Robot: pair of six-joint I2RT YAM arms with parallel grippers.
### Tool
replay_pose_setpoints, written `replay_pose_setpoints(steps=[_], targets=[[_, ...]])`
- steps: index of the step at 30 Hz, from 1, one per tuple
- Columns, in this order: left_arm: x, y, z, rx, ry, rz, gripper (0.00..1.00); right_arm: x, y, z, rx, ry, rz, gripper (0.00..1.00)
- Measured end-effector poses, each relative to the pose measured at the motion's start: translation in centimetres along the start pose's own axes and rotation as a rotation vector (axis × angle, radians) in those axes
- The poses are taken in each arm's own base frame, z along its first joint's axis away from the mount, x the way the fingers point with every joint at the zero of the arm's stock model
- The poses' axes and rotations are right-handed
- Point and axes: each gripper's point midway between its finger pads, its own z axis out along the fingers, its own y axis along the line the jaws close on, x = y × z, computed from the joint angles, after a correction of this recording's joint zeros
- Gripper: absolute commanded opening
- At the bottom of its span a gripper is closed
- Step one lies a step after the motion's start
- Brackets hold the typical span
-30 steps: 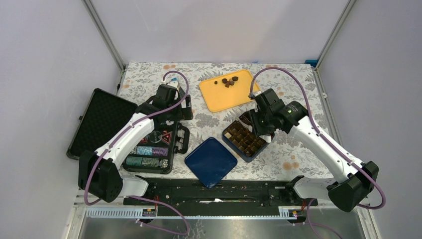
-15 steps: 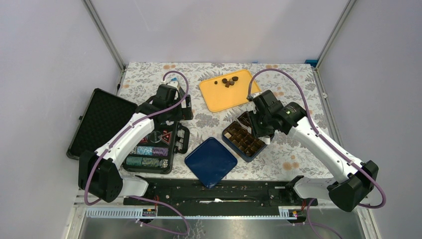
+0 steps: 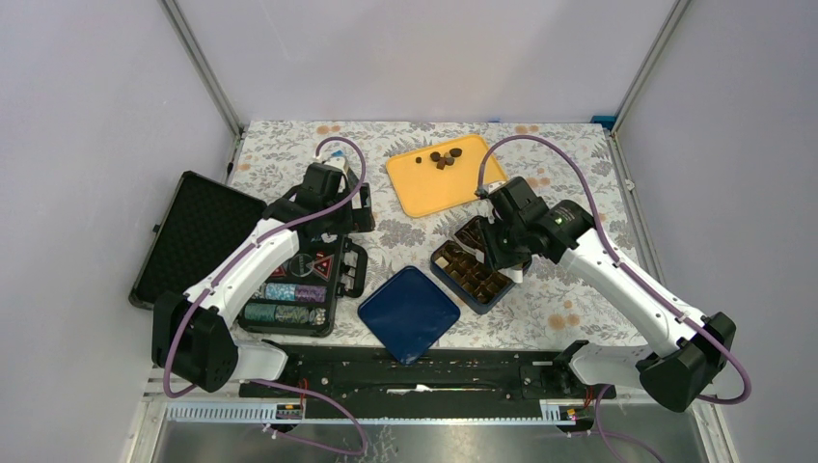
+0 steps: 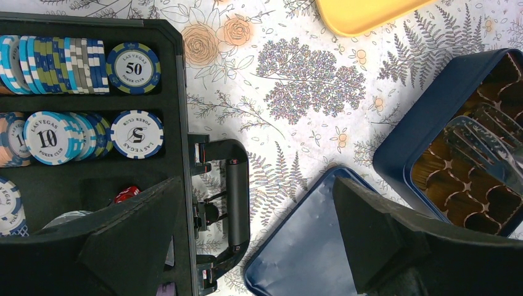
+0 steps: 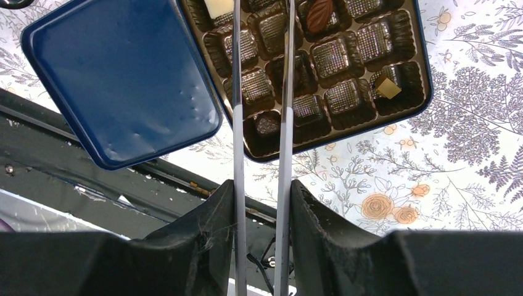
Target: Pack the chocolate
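Note:
Several dark brown chocolate pieces [image 3: 444, 157] lie on the yellow tray [image 3: 424, 188] at the back. A blue box [image 3: 446, 276] with a brown compartment insert [image 5: 345, 61] holds one brown piece [image 5: 319, 15], a cream piece [image 5: 218, 7] and a small pale bit [image 5: 388, 88]. My right gripper [image 5: 262, 185] is shut on a pair of tongs [image 5: 285, 92] that reach over the insert; their tips run out of view at the top. In the top view the right gripper [image 3: 506, 253] hangs over the box. My left gripper [image 4: 258, 185] is open and empty, and sits over the right edge of the chip case [image 3: 333, 217].
The blue box lid [image 3: 408, 313] lies flat near the front, left of the box. An open black case [image 3: 289, 289] with poker chips [image 4: 132, 68] sits at the left, its handle [image 4: 237, 197] facing the lid. The black base rail [image 3: 424, 371] runs along the near edge.
My right arm has shifted slightly toward the front over the blue box with the tongs. My left arm has not moved.

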Motion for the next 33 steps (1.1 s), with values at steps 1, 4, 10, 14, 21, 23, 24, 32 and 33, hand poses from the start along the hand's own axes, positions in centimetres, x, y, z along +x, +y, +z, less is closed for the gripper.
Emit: replay_pose_setpoints(steps=[1,4,10,14,21,23,24,32,33], targets=[[0.0,0.0,0.0,0.000,0.001,0.000,0.99,0.0,0.1,0.0,-0.004,0.001,-0.001,0.31],[0.0,0.0,0.0,0.000,0.001,-0.003,0.99,0.1,0.2,0.0,-0.007,0.003,-0.003,0.36],[0.0,0.0,0.0,0.000,0.001,-0.003,0.99,0.2,0.2,0.0,-0.007,0.007,-0.005,0.39],[0.0,0.0,0.0,0.000,0.001,-0.003,0.99,0.2,0.3,0.0,-0.008,0.007,-0.007,0.42],[0.1,0.0,0.1,-0.001,0.004,-0.003,0.99,0.2,0.3,0.0,-0.007,0.008,-0.004,0.44],[0.1,0.0,0.2,-0.002,0.006,-0.003,0.99,0.2,0.3,0.0,-0.007,0.008,-0.004,0.44],[0.1,0.0,0.2,-0.003,0.007,-0.003,0.99,0.2,0.3,-0.1,-0.007,0.007,-0.004,0.43],[0.2,0.1,0.3,-0.004,0.010,-0.003,0.99,-0.7,0.4,-0.9,-0.007,-0.022,0.002,0.12],[0.2,0.1,0.3,-0.004,0.010,-0.003,0.99,-1.1,0.5,-1.2,-0.009,-0.035,0.005,0.12]])
